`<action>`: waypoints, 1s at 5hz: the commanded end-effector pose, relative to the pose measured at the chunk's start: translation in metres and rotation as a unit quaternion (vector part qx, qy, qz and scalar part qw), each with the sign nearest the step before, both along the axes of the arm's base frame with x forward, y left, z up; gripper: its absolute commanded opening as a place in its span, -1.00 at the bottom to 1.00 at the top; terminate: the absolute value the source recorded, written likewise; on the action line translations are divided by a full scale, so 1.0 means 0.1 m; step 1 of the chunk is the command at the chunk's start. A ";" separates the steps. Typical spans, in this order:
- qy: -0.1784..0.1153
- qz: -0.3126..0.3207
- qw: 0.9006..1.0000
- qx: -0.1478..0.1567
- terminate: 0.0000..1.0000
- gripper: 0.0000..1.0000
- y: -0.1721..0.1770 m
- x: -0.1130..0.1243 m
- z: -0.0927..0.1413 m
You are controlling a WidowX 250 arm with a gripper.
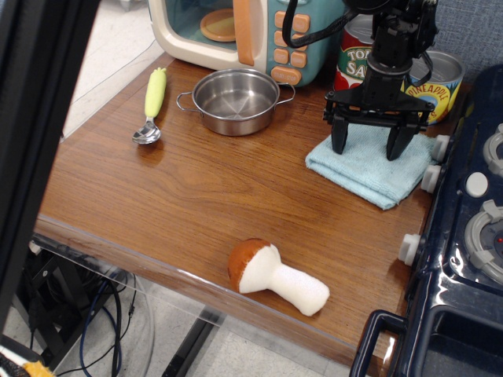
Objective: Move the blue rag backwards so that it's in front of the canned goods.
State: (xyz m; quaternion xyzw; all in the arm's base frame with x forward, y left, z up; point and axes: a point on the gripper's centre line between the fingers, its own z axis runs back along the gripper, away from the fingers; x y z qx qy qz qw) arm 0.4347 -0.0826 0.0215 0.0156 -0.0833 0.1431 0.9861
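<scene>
**Rag by the tins**

Scanning from nine o'clock, we see a yellow-handled metal spoon (151,106), a round steel pot (235,100), then the pale blue folded terry rag (372,162) lying before the two labelled tins (399,69), under our black gripper (368,146), fingers spread, grasping nothing.

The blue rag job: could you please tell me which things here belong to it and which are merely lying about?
Belonging to the job:
blue rag
tomato sauce can
pineapple slices can
gripper

Lying about:
steel pot
spoon
toy mushroom
toy microwave
</scene>
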 end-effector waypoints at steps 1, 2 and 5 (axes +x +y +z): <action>-0.034 0.004 0.999 -0.005 -1.00 1.00 -0.05 0.00 0.35; -0.038 0.028 0.999 -0.020 -1.00 1.00 0.05 -0.07 0.55; -0.082 0.057 0.994 -0.053 -1.00 1.00 0.27 -0.37 0.97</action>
